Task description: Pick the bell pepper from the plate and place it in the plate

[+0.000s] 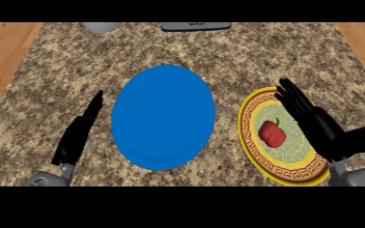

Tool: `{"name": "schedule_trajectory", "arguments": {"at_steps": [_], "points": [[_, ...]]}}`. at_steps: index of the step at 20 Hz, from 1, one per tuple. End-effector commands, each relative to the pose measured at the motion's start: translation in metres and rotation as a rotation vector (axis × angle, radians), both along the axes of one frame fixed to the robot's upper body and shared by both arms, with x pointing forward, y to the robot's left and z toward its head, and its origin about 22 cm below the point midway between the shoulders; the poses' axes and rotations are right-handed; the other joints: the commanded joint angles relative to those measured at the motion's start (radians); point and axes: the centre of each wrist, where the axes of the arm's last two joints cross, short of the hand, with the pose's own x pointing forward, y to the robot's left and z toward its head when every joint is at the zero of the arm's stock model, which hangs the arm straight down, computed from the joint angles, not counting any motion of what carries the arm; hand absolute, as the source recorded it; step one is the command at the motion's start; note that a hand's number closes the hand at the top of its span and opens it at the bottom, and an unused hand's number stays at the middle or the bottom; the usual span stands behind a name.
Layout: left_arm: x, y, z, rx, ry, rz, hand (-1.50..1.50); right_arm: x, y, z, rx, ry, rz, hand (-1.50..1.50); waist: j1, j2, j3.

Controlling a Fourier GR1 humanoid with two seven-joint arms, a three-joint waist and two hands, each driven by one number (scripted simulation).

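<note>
Left hand open, fingers straight, edge-on over worktop left of blue plate. Right hand open, fingers extended over yellow patterned plate, just right of red pepper lying on it. Farther back: grey bowl, dark flat item.

Red bell pepper lies on yellow-rimmed patterned plate; blue plate beside it, bare.
</note>
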Motion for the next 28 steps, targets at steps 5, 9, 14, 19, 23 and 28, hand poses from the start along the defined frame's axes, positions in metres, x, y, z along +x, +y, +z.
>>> {"name": "schedule_trajectory", "arguments": {"at_steps": [5, 9, 14, 19, 23, 28], "points": [[-0.002, 0.012, -0.003, -0.067, 0.033, 0.246, 0.00, -0.019, 0.005, 0.007, 0.545, -0.531, -0.272, 1.50, -0.045, -0.018, -0.020], [-0.013, 0.021, -0.012, -0.097, 0.082, 0.310, 0.00, -0.043, -0.103, 0.010, -0.254, -0.572, -0.686, 1.50, -0.112, -0.010, -0.041], [-0.008, -0.001, -0.009, -0.167, 0.095, 0.268, 0.00, -0.049, 0.015, -0.067, 0.409, -0.614, -0.928, 1.50, -0.026, -0.002, -0.014], [-0.007, -0.001, -0.001, -0.146, 0.090, 0.240, 0.00, -0.074, 0.017, -0.103, 0.557, -0.902, -0.716, -1.50, 0.019, 0.005, -0.022], [0.006, -0.011, 0.012, -0.145, 0.078, 0.230, 0.00, -0.089, -0.014, -0.137, 0.203, -0.869, -0.647, -1.50, 0.034, 0.010, -0.027], [0.003, -0.020, 0.010, -0.140, 0.079, 0.242, 0.00, -0.110, -0.034, -0.132, -0.114, -0.787, -0.714, -1.50, 0.021, 0.007, -0.030]]}}
